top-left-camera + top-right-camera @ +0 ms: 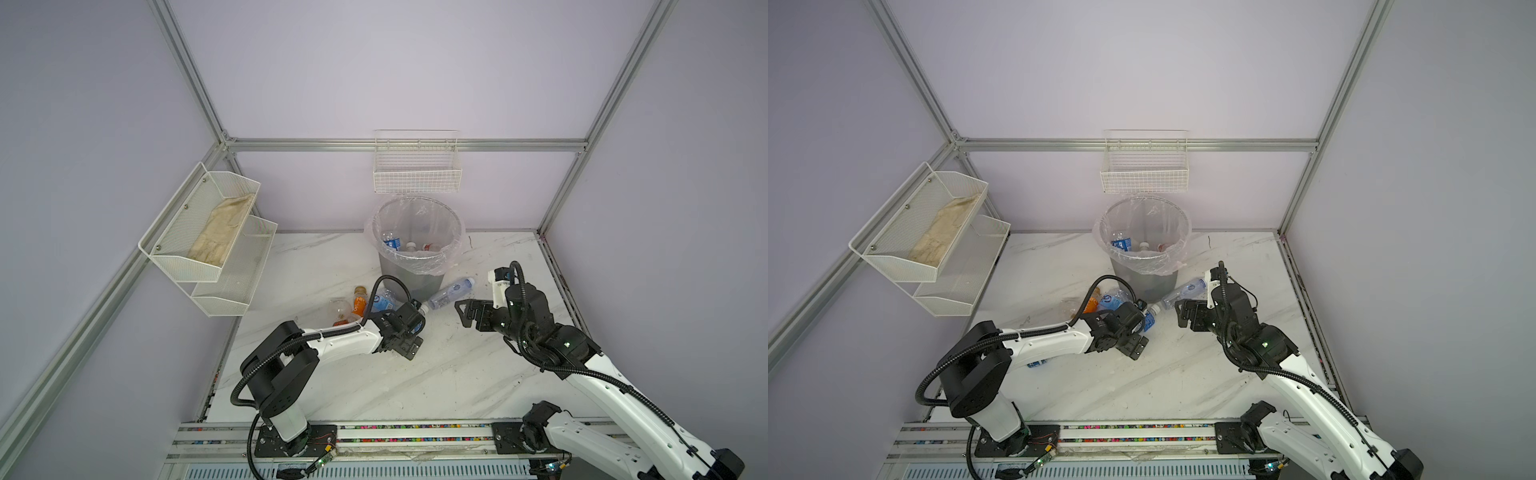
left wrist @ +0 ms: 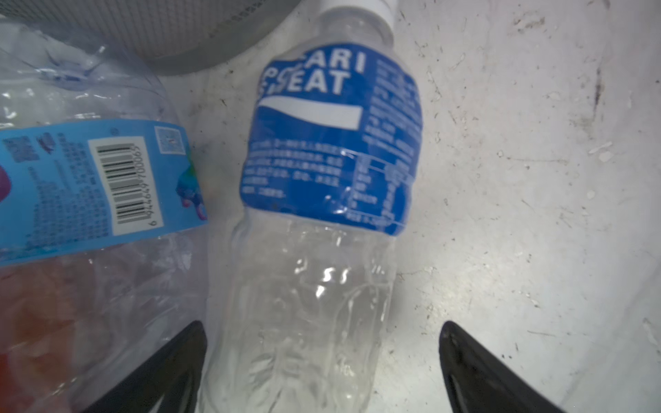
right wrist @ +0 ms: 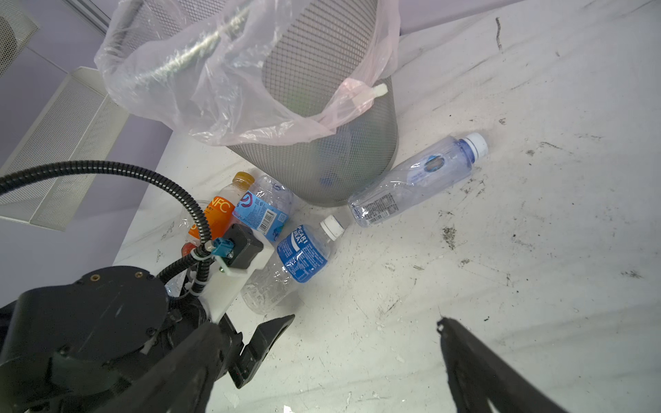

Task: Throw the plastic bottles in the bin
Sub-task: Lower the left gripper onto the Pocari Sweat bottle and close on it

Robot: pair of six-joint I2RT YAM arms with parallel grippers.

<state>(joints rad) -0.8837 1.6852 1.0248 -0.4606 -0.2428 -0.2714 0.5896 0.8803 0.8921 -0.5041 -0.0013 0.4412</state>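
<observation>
The grey mesh bin (image 1: 409, 282) (image 1: 1144, 282) (image 3: 339, 161) with a clear liner stands at the back of the table and holds a few plastic bottles (image 1: 392, 241). A blue-labelled bottle (image 2: 322, 161) (image 3: 304, 254) lies on its side in front of the bin. My left gripper (image 1: 409, 347) (image 2: 322, 325) is open and straddles its base. Beside it lie a light-blue-labelled bottle (image 2: 89, 178) (image 3: 263, 211) and an orange-labelled one (image 1: 359, 303) (image 3: 218, 211). A clear white-capped bottle (image 1: 451, 293) (image 3: 415, 178) lies right of the bin. My right gripper (image 1: 464, 313) (image 3: 332, 325) is open and empty.
A white wire basket (image 1: 417, 174) hangs on the back wall above the bin. A two-tier mesh shelf (image 1: 183, 266) holding a cloth (image 1: 222, 232) juts from the left wall. Another blue-labelled bottle (image 1: 1038, 363) peeks from under the left arm.
</observation>
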